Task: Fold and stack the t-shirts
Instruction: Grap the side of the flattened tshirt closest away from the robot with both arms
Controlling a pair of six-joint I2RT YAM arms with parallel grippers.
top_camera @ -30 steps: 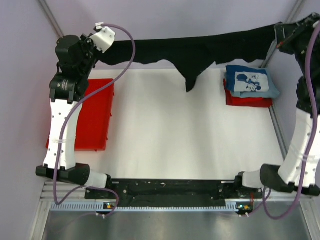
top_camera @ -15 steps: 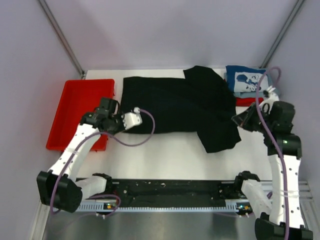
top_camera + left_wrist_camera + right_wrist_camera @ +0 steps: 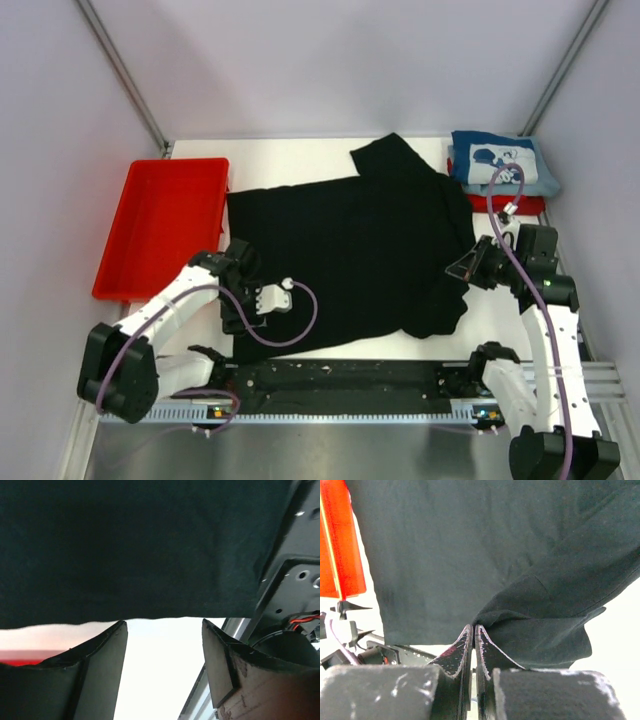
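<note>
**Black tee spread across the surface**

The black t-shirt [image 3: 350, 250] lies mostly flat mid-surface [image 3: 300, 158], with its right side bunched. The right claw [image 3: 474, 630] is pinched tight on that bunched cloth. The left claw [image 3: 164, 630] gapes, holding nothing, at the near-left hem.

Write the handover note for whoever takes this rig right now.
Left gripper: open, holding nothing, at the near left hem of the black shirt.
Right gripper: shut on a fold at the shirt's right side.
Black shirt: spread unfolded across the middle of the table, right side bunched.
Blue shirt: folded, on top of the red shirt in the far right corner.
Red tray: at the left, nothing in it.
Done: blue and red shirts folded and stacked.
Left: fold the black shirt and put it on that stack.
</note>
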